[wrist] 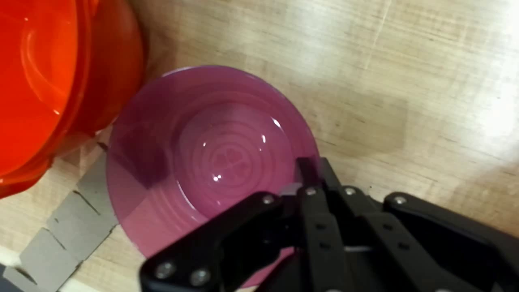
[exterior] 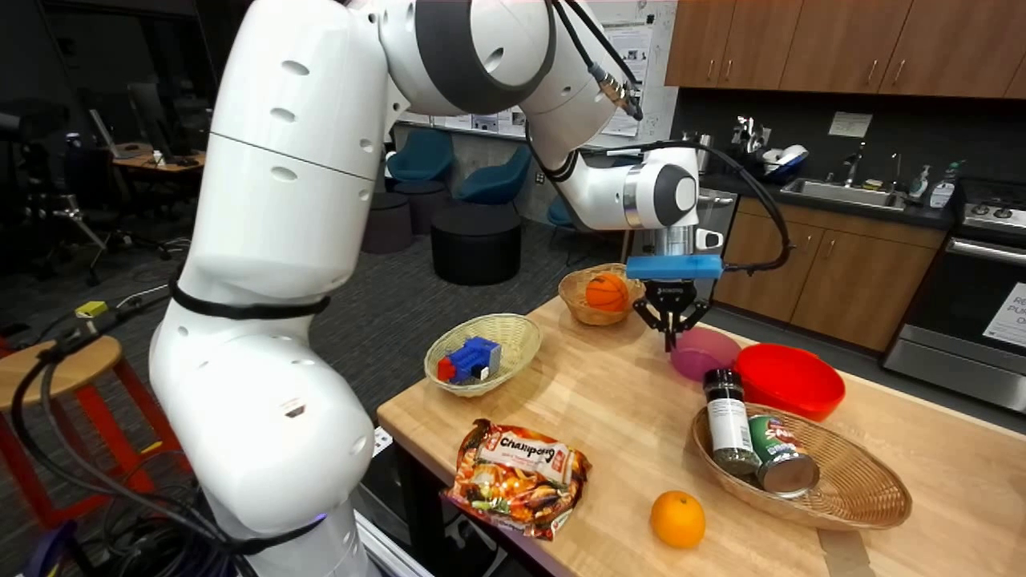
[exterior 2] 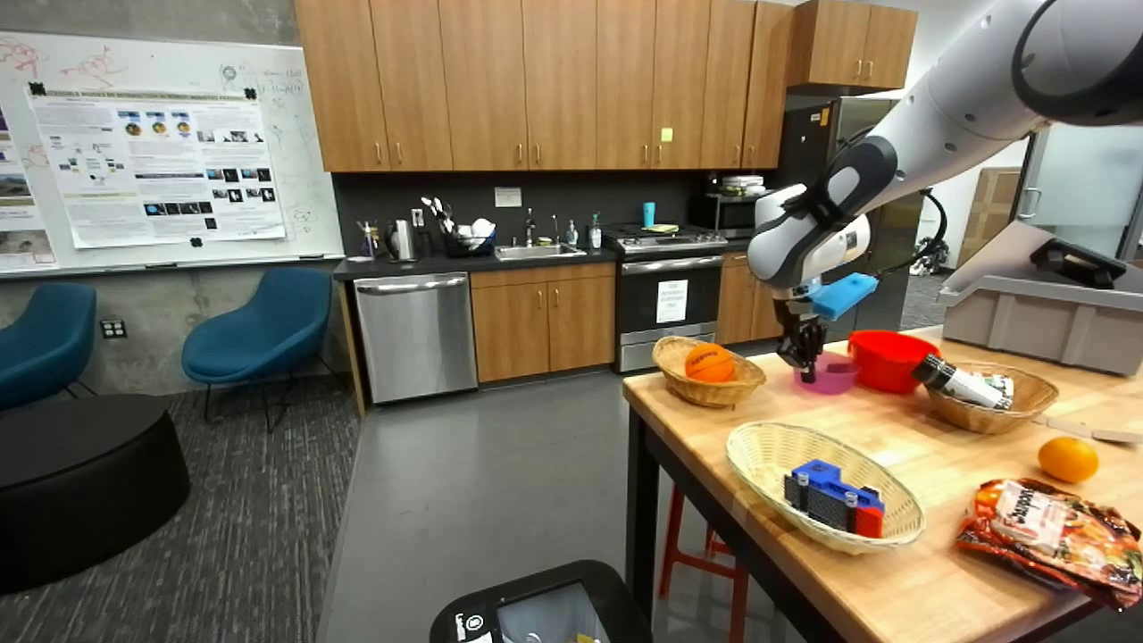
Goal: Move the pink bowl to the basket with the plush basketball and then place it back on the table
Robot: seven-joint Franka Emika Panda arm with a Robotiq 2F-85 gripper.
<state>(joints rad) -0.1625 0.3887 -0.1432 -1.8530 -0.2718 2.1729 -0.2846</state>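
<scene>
We are working over a long, light-wood butcher-block table point(exterior: 617, 417), which is spreading across the lower right of the frame in both exterior views. At the upper left of the wrist view, a deep, rounded, bright red plastic bowl point(wrist: 56, 77) is standing just beside the bowl we are after; whether the 2 are touching, we are not managing to tell. Near the centre of an exterior view, a shallow, rounded, tan woven basket point(exterior: 574, 298) is sitting at the table's upper end. The small, round, magenta-pink plastic bowl point(wrist: 219, 162) is filling the middle of the wrist view and is apparently resting on the wood. At its right-hand rim the black metal gripper point(wrist: 316, 166) is grasping the wall, 1 finger inside and 1 outside. We are reading this as the pick-up, so we are favouring a slow, straight lift before any sideways travel, sparing the red bowl a knock. Holding just 1 side, we are expecting the far rim to sag; a steady wrist is going to matter. The soft, round, orange plush basketball point(exterior 2: 710, 363) is lying inside the basket, so we are planning a carry high enough to clear it.
</scene>
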